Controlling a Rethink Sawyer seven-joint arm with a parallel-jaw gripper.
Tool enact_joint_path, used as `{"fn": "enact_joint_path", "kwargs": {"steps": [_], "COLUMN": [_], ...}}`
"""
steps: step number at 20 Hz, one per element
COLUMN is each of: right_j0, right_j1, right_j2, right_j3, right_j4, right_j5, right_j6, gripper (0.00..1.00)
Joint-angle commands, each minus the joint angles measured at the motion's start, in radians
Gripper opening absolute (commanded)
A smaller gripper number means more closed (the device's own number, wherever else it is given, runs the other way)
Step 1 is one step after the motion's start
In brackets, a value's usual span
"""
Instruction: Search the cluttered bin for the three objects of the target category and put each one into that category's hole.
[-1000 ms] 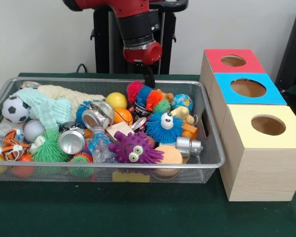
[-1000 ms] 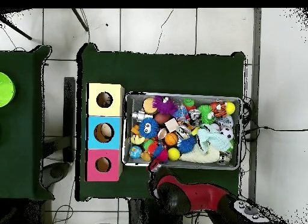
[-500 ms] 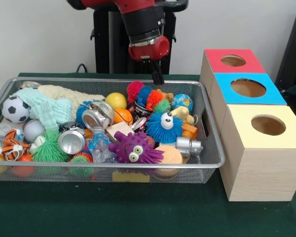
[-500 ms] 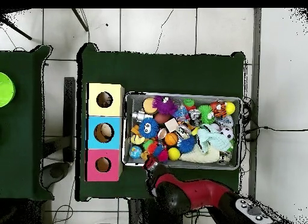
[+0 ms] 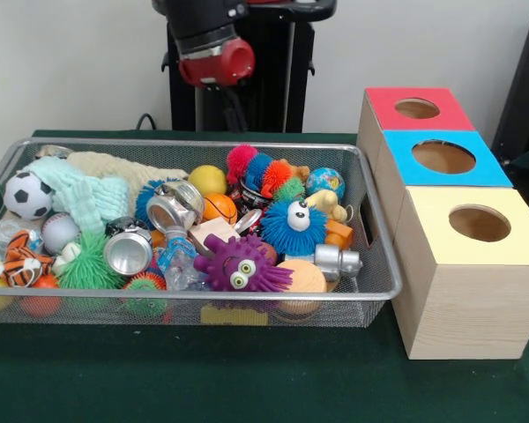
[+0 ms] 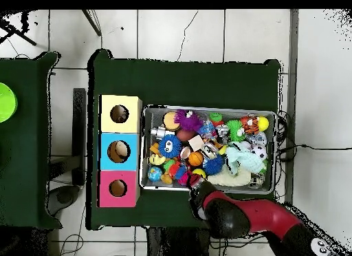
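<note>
arm above the far rim of the toy bin

the red and black gripper (image 5: 234,110) hangs over the far rim of the silver wire mesh bin (image 5: 247,310); i cannot tell how its jaws stand. the bin is crowded with balls, spiky toys and cans. beside it stand red-topped (image 5: 417,107), blue-topped (image 5: 443,157) and yellow-topped wooden boxes (image 5: 479,224), each with a round hole.

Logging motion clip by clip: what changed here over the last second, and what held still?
The gripper rose from the wire bin's far rim and swung left in the front view, carrying nothing. In the overhead view the arm shifted right along the bin's edge. The toys, such as the purple spiky creature, and the three boxes stayed put.
</note>
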Motion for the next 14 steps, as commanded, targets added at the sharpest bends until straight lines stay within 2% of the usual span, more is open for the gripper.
{"fn": "enact_joint_path", "kwargs": {"steps": [1, 5, 11, 14], "right_j0": [0.158, 0.328, 0.479, 0.538], "right_j1": [-0.142, -0.15, -0.125, -0.114], "right_j2": [-0.076, -0.29, -0.507, -0.603], "right_j3": [-0.313, -0.425, -0.507, -0.542], "right_j4": [0.048, -0.014, -0.071, -0.077], "right_j5": [0.265, 0.319, 0.237, 0.214], "right_j6": [-0.047, 0.145, 0.246, 0.253], "gripper": [0.0, 0.0, 0.0, 0.0]}}
